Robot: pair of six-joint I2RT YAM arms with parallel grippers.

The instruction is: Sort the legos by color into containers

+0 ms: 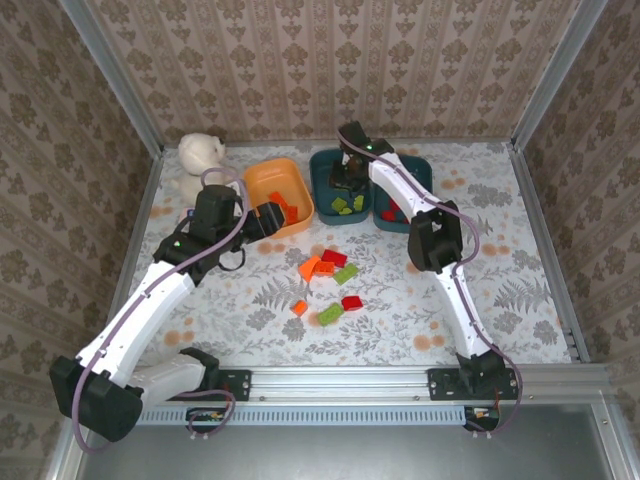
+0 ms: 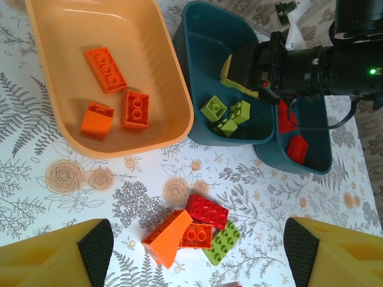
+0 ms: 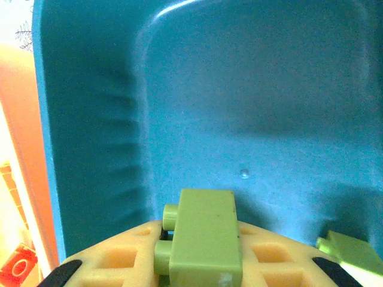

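Note:
My right gripper (image 1: pixel 347 170) hangs inside the middle teal tub (image 1: pixel 322 160), shut on a light green lego (image 3: pixel 206 239) over the tub's bare floor (image 3: pixel 251 107). More green legos (image 2: pixel 213 108) lie in that tub (image 2: pixel 203 48). Red legos (image 2: pixel 297 147) sit in the right teal tub (image 1: pixel 420 165). The orange tub (image 2: pixel 143 54) holds three orange legos (image 2: pixel 105 69). My left gripper (image 2: pixel 198 248) is open and empty, to the left of a table cluster: an orange wedge (image 2: pixel 166 238), a red lego (image 2: pixel 206 210) and a green one (image 2: pixel 221 242). Three more loose legos (image 1: pixel 330 314) lie nearer.
A white plush toy (image 1: pixel 198 160) sits at the back left, beside the orange tub (image 1: pixel 262 172). Patterned walls with metal posts close the table on three sides. The right arm (image 2: pixel 335 60) reaches over both teal tubs. A metal rail (image 1: pixel 340 380) runs along the near edge.

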